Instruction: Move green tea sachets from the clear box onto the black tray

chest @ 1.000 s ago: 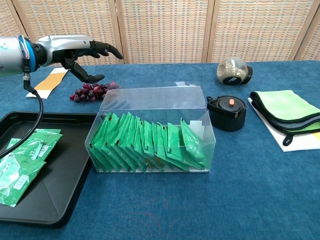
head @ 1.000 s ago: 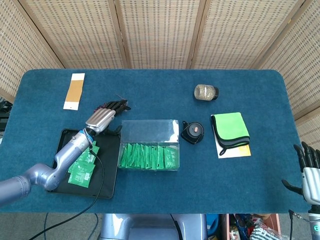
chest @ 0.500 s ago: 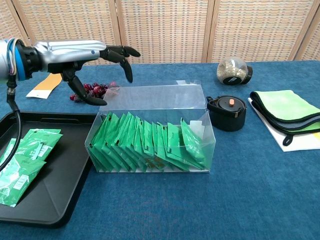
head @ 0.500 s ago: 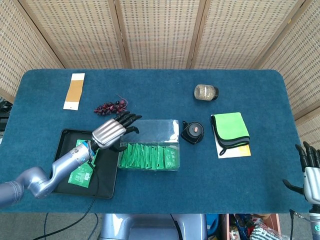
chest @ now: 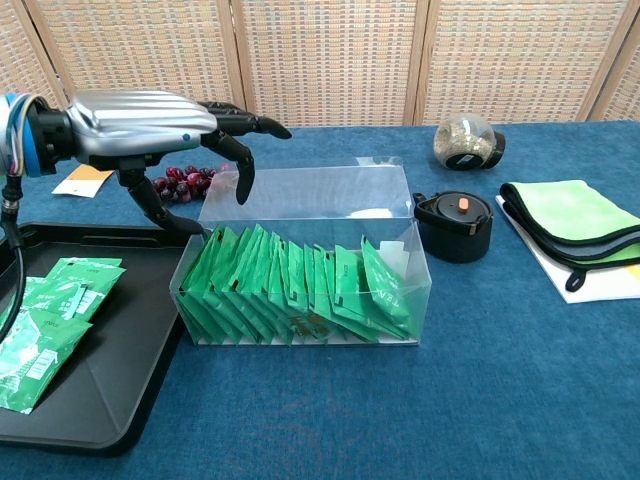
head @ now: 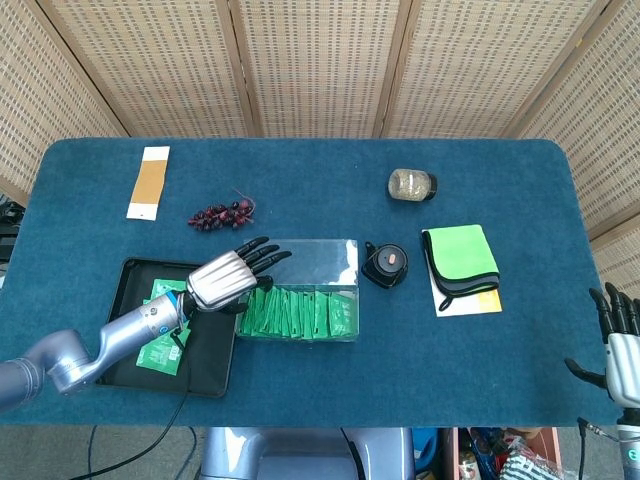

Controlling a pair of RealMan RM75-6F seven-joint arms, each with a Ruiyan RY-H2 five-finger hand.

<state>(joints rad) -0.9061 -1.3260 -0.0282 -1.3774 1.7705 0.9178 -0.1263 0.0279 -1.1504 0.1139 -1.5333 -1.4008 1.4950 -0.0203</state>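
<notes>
The clear box [head: 345,250] [chest: 400,195] sits mid-table with a row of several green tea sachets [head: 298,312] [chest: 295,290] standing in it. The black tray [head: 215,370] [chest: 110,385] lies to its left and holds a few green sachets [head: 158,345] [chest: 40,325]. My left hand [head: 228,275] [chest: 150,125] hovers above the box's left end, fingers spread and curved downward, holding nothing. My right hand [head: 618,345] shows only in the head view at the lower right edge, off the table, fingers apart and empty.
A bunch of dark grapes [head: 215,214] [chest: 180,183] lies behind the box. A small black teapot, a jar [head: 411,184] [chest: 466,142], a green cloth [head: 460,258] [chest: 570,215] and a tan card [head: 150,180] also lie on the blue table.
My left hand has moved from over the grapes toward the box, and now hangs over its left end with fingers bending down. The right hand has stayed still.
</notes>
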